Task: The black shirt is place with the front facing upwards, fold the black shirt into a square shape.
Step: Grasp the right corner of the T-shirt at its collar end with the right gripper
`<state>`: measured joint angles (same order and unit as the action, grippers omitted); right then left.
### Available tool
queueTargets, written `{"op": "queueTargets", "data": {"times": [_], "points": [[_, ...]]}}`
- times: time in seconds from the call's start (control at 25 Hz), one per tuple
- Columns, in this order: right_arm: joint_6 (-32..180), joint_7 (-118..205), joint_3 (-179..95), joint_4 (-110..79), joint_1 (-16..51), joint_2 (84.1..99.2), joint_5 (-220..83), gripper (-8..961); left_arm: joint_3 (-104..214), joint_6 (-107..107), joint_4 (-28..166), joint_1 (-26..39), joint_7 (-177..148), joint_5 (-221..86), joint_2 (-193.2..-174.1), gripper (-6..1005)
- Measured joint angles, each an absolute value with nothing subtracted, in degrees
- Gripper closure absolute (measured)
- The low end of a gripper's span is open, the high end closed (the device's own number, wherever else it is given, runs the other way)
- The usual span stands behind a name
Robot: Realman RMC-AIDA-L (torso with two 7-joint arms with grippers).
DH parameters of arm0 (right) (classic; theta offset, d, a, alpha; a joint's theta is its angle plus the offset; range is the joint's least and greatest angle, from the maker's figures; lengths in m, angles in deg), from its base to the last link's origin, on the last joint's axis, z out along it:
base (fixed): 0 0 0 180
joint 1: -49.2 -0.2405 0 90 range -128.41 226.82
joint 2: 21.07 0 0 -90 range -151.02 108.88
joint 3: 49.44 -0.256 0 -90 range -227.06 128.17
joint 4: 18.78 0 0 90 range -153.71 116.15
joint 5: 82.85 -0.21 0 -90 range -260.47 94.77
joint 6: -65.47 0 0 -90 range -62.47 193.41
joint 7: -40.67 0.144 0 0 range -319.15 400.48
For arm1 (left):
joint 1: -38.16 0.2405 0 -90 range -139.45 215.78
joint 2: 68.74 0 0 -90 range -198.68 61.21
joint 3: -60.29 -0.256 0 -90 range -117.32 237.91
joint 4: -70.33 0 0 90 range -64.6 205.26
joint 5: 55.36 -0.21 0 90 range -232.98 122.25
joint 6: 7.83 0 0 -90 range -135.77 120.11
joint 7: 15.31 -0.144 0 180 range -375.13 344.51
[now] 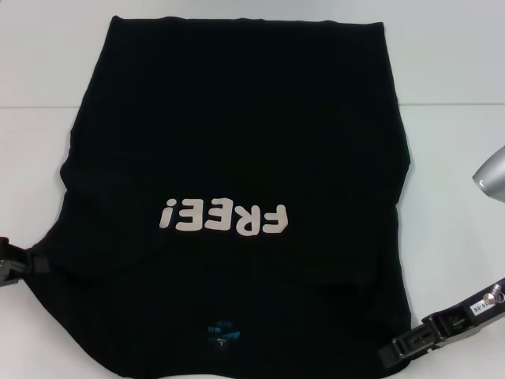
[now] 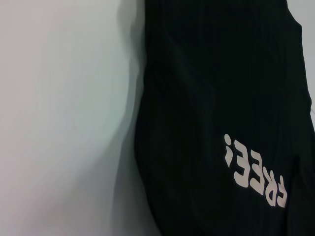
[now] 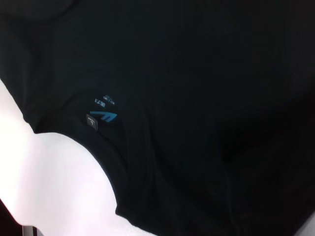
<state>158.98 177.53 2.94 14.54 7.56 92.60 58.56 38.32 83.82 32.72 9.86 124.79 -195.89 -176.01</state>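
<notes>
Fingers first: on both grippers you cannot tell whether they are apart, together or clamped on cloth, because black tips meet black fabric. You have the black shirt [image 1: 237,142] lying flat and face up on the white table [image 1: 458,79], filling most of the head view, with its hem at the far side and its collar at the near edge, closest to the robot. You can read the pale "FREE!" lettering [image 1: 225,219] upside down across the chest, a little nearer than the middle of the cloth. Nearer still, just inside the collar, sits the small blue neck label [image 1: 221,330]. Only the right sleeve looks turned in over the body, and the left one sticks out, so the outline narrows toward the hem and shows soft curved folds below the lettering.

Your left gripper [image 1: 31,260] sits low at the near left corner of the shirt, where the edge comes out to a point. Your right gripper [image 1: 394,353] sits at the near right corner, its tip against the shirt's edge, with the arm running off toward the right. Farther right, a rounded silver-grey arm part [image 1: 493,170] juts in over the table, well apart from the cloth.

From the left wrist you see the shirt's side edge against bare table; from the right wrist, the collar curve and label
</notes>
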Motion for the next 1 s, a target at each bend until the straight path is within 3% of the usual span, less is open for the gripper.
{"op": "queueTargets", "data": {"times": [1.0], "points": [[157.4, 178.0, 1.6, 14.6, 6.7, 93.49, 58.5, 223, 38.6, 83.8, 32.7, 9.7, 124.8, -195.8, -175.92, 979]]}}
